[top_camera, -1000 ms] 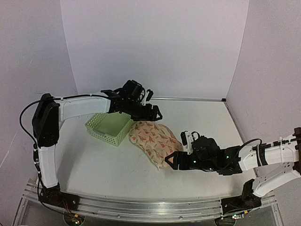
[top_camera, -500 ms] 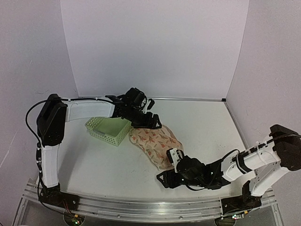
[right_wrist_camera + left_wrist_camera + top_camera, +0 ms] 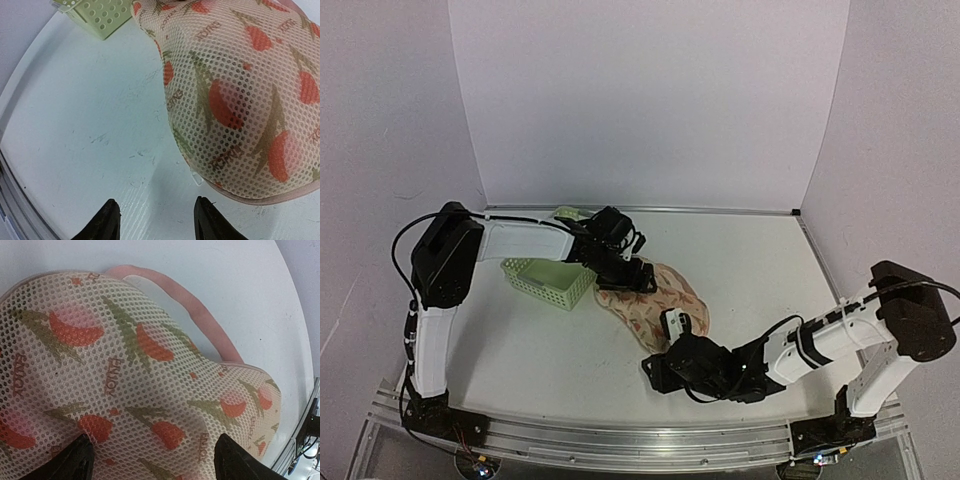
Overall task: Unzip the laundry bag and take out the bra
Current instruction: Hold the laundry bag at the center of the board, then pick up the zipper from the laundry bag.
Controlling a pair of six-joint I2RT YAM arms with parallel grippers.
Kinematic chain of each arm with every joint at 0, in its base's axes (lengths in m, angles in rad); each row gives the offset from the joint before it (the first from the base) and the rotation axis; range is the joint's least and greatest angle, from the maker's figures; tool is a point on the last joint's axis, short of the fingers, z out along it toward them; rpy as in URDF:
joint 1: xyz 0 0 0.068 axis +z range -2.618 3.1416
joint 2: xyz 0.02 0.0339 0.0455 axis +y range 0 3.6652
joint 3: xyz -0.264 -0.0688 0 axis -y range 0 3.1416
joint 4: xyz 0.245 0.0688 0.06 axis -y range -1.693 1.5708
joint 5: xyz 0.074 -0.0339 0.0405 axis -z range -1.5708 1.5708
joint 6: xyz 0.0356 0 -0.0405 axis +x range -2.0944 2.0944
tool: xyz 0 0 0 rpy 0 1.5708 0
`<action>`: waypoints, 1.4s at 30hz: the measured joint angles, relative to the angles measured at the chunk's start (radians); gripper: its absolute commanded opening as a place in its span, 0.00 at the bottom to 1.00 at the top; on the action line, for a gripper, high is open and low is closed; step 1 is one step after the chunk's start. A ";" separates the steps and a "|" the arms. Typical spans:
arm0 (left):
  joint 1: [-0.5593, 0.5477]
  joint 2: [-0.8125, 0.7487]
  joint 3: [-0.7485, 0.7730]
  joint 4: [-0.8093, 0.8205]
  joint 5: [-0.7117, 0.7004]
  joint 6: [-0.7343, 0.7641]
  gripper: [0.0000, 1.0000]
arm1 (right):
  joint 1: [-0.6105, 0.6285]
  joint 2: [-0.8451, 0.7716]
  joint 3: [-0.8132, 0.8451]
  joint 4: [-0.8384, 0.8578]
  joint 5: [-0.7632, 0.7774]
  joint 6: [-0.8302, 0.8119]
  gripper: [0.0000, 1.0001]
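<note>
Since the earlier frame, the right arm has swung in from the right and dropped toward the near centre of the table [image 3: 520,345], so the right gripper [image 3: 655,372] now sits low, just near-left of the near tip of the laundry bag [image 3: 658,300]. The left arm has also come down, and the left gripper [image 3: 632,278] is at the bag's far-left end. The wrist views show both end effectors with jaws spread. The left gripper [image 3: 155,465] has one finger on either side of a swell of printed mesh and is not pinching it. The right gripper [image 3: 159,220] is over bare table and holds nothing, with the bag [image 3: 240,90] just beyond its fingertips. The bag lies flat at mid-table, just right of the light-green basket [image 3: 545,280]. Task progress is judged as early. No opened seam is visible, so unzipping remains, followed by extraction. A small pale tab [image 3: 196,178] at the bag's near rim may be the zip pull, but it is too small to confirm. A pink loop [image 3: 195,310] lies on the table at the bag's edge. The bra is not visible through the mesh and is presumed to be inside the bag. The visible part of the basket interior shows only its own lattice.
</note>
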 measured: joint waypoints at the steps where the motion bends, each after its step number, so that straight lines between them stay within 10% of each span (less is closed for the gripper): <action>1: 0.000 0.009 0.000 0.001 -0.001 -0.001 0.82 | 0.006 0.003 0.004 -0.015 0.012 0.008 0.50; 26: 0.001 0.059 -0.014 0.072 0.018 -0.032 0.81 | 0.038 0.154 0.162 -0.243 0.167 0.125 0.38; 42: 0.001 0.059 -0.019 0.086 0.021 -0.032 0.81 | 0.014 0.233 0.233 -0.290 0.208 0.128 0.00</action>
